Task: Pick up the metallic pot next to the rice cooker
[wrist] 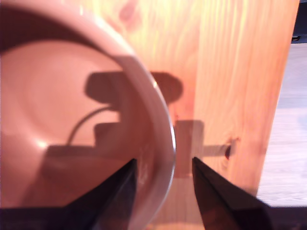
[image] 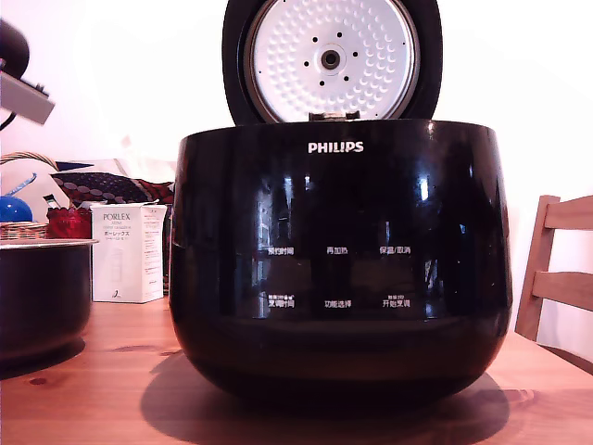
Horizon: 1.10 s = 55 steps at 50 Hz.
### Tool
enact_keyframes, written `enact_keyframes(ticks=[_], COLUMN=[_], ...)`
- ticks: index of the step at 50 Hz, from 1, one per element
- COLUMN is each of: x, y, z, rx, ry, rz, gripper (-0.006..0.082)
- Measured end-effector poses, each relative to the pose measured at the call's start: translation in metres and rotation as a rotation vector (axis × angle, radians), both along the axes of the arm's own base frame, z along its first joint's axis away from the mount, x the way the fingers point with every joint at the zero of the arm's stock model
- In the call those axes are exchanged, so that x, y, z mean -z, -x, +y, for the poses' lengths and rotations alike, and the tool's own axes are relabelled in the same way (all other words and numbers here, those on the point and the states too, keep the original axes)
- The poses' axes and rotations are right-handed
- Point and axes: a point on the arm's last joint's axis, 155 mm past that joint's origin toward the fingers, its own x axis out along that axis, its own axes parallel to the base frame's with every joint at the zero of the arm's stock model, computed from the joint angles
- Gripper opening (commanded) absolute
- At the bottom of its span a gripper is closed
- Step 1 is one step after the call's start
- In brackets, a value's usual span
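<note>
While the exterior view looks across the wooden table [image: 111, 371], its lines come first:
Rice cooker [image: 338, 269]: fills the middle, lid [image: 331, 57] raised upright, dimpled white plate facing the camera.
Metallic pot [image: 42, 297]: on the table at the exterior view's left edge, apart from the cooker, partly cut off.
White box [image: 128, 252]: behind the pot, between it and the cooker.
Wooden chair [image: 561, 269]: at the exterior view's right.
Arm: a grey part shows at the upper left corner; fingers unseen.

Wrist view:
Gripper [wrist: 163, 167]: fingers spread moderately, holding nothing.
Pot rim [wrist: 165, 134]: runs between the fingers; one finger [wrist: 122, 191] over the pot's inside, the other [wrist: 213, 191] over bare table outside.
Contact: cannot tell.
</note>
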Motion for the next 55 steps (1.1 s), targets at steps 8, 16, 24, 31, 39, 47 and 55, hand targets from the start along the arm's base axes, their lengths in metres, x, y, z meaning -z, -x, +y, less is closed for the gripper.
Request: enact_keyframes(ticks=[8, 16, 24, 31, 39, 47, 55], x=[0.011, 0.014, 0.014, 0.015, 0.012, 0.009, 0.009], y=[0.001, 0.001, 0.001, 0.001, -0.002, -0.004, -0.004], z=[0.000, 0.000, 0.000, -0.004, -0.011, -0.018, -0.020], rx=[0.006, 0.006, 0.006, 0.005, 0.008, 0.006, 0.012], ry=[-0.004, -0.005, -0.005, 0.013, 0.053, 0.085, 0.086], rz=[0.043, 0.055, 0.055, 0.058, 0.044, 0.036, 0.037], gripper=[0.0329, 0.0325, 0.0221, 0.0082, -0.0024, -0.0024, -0.0024])
